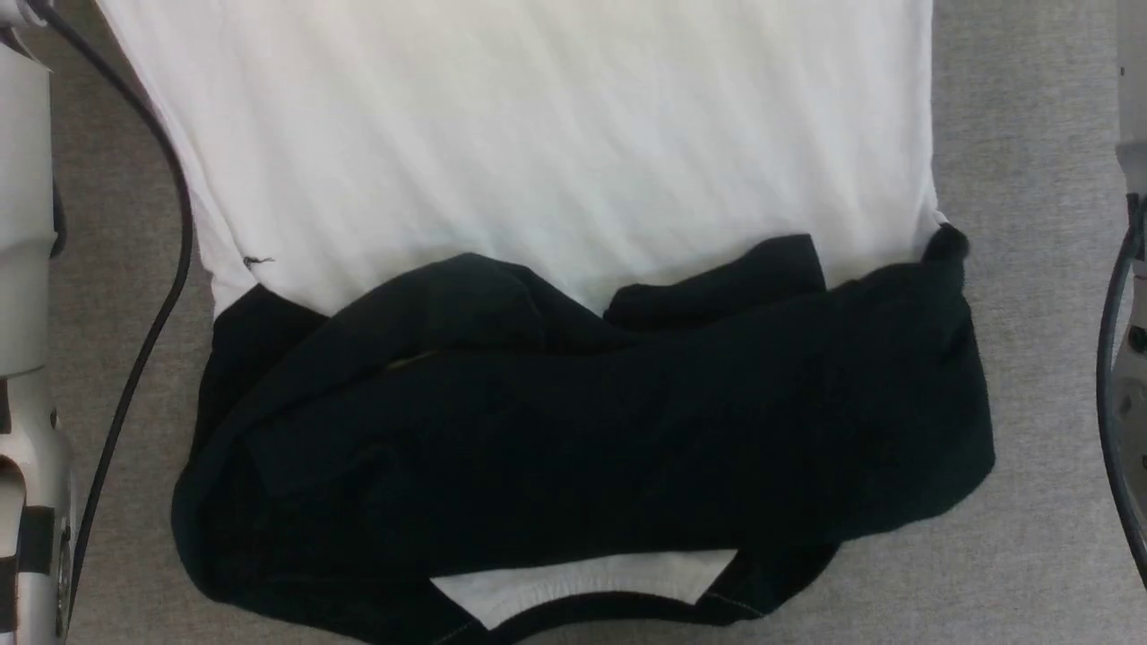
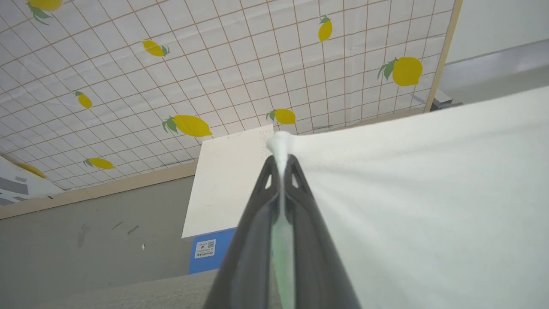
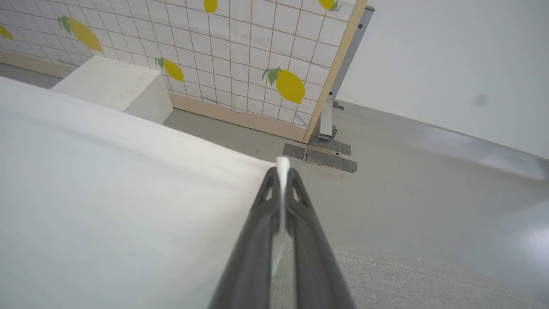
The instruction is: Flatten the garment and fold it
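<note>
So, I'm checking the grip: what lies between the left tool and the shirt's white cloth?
Nothing: in the left wrist view the left tool is shut directly on a bunched white edge of the raglan shirt.

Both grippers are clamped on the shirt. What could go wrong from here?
The left gripper and right gripper each pinch only a small tuft of the garment; it may slip under tension.
The black sleeves lie bunched across the near end; folding now would likely trap that heap.
</note>
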Controlling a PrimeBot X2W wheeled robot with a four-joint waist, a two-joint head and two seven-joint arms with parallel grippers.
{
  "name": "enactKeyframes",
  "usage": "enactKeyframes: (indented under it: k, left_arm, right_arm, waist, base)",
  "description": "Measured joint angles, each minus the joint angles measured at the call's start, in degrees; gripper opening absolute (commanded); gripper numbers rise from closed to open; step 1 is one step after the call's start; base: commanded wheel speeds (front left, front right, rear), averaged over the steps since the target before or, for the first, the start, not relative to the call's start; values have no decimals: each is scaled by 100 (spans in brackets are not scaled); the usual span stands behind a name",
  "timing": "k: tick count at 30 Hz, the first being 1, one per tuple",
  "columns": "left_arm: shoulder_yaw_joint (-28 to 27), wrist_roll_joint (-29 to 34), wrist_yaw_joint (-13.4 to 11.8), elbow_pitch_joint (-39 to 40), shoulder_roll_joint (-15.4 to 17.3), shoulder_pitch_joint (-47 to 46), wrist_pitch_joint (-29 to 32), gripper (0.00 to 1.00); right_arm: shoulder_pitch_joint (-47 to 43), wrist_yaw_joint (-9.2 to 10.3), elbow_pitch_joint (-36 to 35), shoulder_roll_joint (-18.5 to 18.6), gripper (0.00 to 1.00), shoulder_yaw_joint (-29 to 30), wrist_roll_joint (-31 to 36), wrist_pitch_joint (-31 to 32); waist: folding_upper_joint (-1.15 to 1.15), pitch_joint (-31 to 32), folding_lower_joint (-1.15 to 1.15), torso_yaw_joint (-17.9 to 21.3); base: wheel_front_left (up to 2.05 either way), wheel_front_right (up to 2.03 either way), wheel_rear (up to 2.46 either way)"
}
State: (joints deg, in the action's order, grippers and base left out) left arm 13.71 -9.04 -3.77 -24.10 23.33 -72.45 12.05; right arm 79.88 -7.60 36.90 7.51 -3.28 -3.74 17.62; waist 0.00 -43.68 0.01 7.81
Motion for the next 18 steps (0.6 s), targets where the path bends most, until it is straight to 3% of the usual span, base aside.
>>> enactKeyframes:
  k: [6, 11, 14, 18]
  left_arm:
    - [-132, -322, 129, -192, -11, 382, -581, 0]
    - [-218, -750, 372, 169, -24, 1555, -972, 0]
    - [-285, -891, 358, 695, -27, 2420, -1095, 0]
    - [-372, -1102, 143, 1619, -58, 3701, -1062, 0]
  right_arm:
    - [-353, 0, -78, 181, 0, -589, -552, -606]
    - [-1365, 0, -566, 626, 0, -1155, -1192, -873]
    - [-2106, 0, -1104, 944, 0, -1329, -1573, -945]
    - [-3199, 0, -1968, 1319, 0, -1305, -1837, -938]
  waist:
    - [0, 429, 0, -6]
    - [0, 940, -1, -33]
    - [0, 1279, -1, -65]
    - [0, 1750, -1, -125]
  base:
    - [0, 0, 0]
    - [0, 0, 0]
    - [0, 0, 0]
    - [0, 0, 0]
